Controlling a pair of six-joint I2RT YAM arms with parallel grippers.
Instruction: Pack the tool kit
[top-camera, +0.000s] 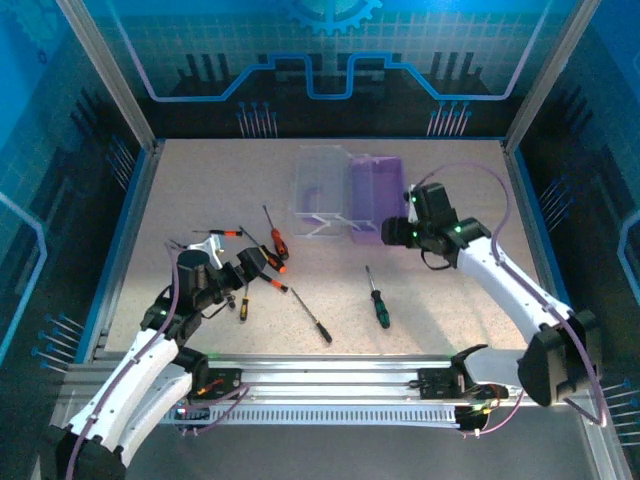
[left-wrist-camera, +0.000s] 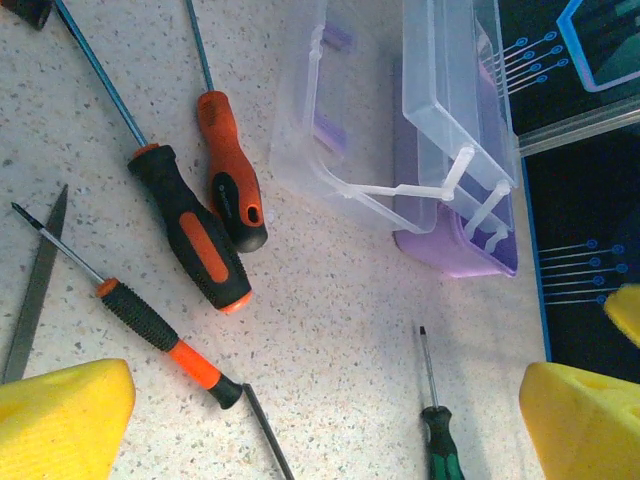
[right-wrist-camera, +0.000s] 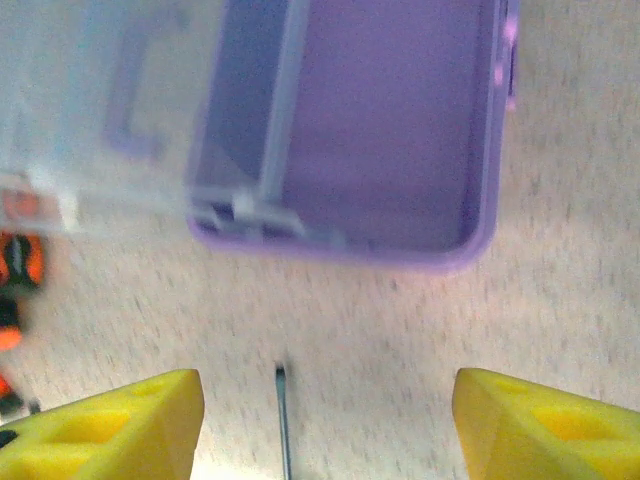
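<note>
Open case (top-camera: 375, 195) lying at 12 o'clock. Right gripper (right-wrist-camera: 330, 425) hovering beside it, jaws apart, empty. Left gripper (left-wrist-camera: 320, 440) gaping over screwdrivers (top-camera: 275, 240) at 8 o'clock. Advisable: pinching one handle mid-length, lifting level.

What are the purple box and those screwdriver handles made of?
The box looks like glossy plastic: purple, opaque base, clear lid with the table showing through. The handles look like hard orange plastic with black, matte, probably rubbery grip. Their shafts look like thin shiny metal.
</note>
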